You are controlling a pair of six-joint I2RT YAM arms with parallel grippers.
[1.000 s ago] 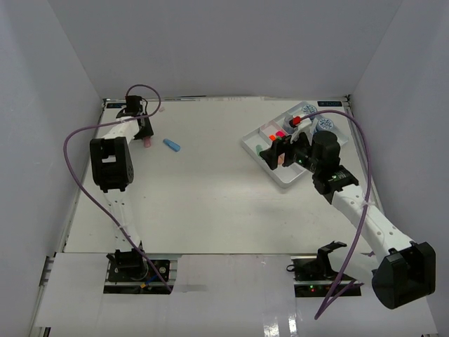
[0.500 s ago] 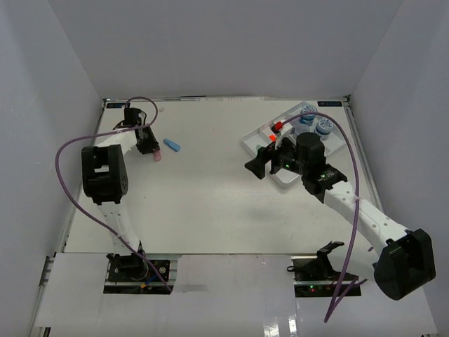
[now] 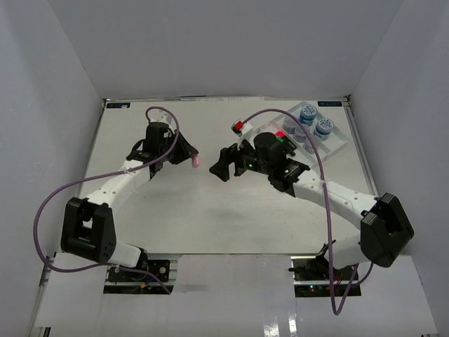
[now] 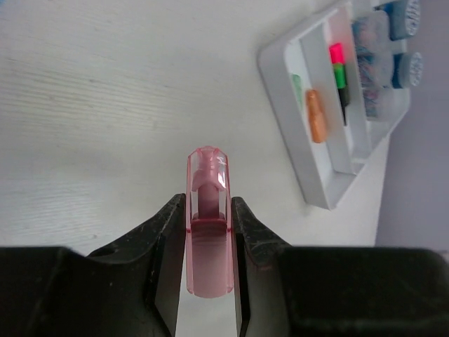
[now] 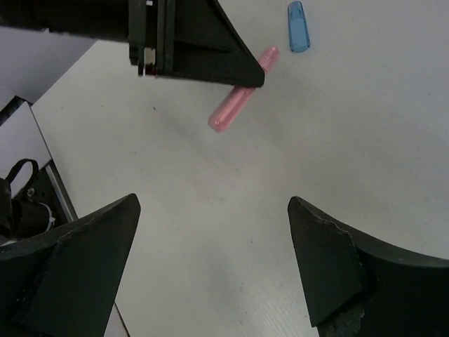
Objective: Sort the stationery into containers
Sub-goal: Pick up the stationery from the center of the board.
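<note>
My left gripper (image 3: 188, 158) is shut on a pink marker (image 3: 195, 161) and holds it above the middle of the table. In the left wrist view the pink marker (image 4: 208, 225) sits upright between the fingers. My right gripper (image 3: 221, 165) is open and empty, just right of it and facing it. The right wrist view shows the pink marker (image 5: 242, 98) in the left jaws and a blue marker (image 5: 298, 27) lying on the table beyond. The white tray (image 3: 338, 140) at the back right holds jars (image 3: 307, 112), and in the left wrist view an orange marker (image 4: 317, 116) and pink and green markers (image 4: 339, 67).
White walls enclose the table on three sides. The right arm lies across the near left part of the tray and hides it in the top view. The left arm hides the blue marker there. Purple cables loop above both arms.
My left gripper has carried the pink marker from the far left corner to the table's middle. My right gripper has swung left from the tray to face it, open.
</note>
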